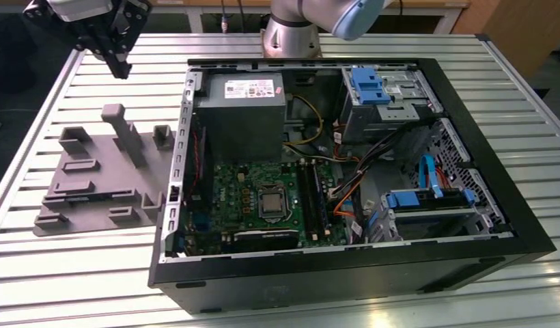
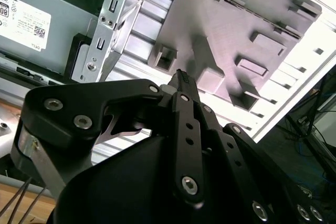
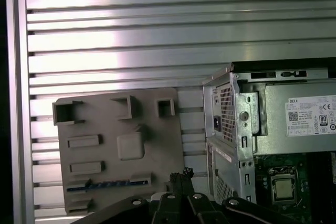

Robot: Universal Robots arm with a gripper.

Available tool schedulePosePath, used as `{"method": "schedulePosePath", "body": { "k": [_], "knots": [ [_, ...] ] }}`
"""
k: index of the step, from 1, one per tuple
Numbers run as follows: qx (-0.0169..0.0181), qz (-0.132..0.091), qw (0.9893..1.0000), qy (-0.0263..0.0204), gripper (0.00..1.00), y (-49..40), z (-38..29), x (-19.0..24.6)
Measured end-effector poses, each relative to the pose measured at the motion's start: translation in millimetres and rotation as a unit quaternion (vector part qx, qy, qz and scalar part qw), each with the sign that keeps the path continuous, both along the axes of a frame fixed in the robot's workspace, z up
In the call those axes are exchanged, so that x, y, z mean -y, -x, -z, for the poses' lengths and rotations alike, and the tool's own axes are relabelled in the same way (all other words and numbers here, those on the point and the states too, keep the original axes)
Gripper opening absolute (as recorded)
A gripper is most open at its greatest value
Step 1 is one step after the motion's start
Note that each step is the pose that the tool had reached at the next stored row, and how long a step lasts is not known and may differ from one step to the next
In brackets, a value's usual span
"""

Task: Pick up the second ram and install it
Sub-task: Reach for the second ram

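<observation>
Gripper [image 1: 122, 68], jaws closed, empty, over counter [image 1: 80, 273] at the exterior view's left.
I judge: second ram [image 3: 105, 183] sits low in grey holder [image 1: 102, 195]; skewed descent could strike holder posts.

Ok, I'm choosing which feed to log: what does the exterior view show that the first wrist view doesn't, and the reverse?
Exterior view adds the whole open computer case, its blue drive brackets and the arm's base. First wrist view adds a thin dark strip with blue, probably the second ram, lying in a slot of the grey fixture. Both share the fixture, the power supply, the CPU socket, the gripper and the slatted table.
</observation>
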State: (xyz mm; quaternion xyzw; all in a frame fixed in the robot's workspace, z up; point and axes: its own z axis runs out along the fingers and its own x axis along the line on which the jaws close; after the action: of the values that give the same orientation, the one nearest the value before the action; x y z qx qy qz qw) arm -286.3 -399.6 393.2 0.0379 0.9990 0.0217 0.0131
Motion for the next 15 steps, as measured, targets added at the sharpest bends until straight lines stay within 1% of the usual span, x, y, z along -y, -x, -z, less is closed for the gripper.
{"method": "schedulePosePath", "body": {
  "k": [15],
  "knots": [
    [0.0, 0.0, 1.0, 0.0, 0.11, 9.5, 0.0, 1.3]
  ]
}}
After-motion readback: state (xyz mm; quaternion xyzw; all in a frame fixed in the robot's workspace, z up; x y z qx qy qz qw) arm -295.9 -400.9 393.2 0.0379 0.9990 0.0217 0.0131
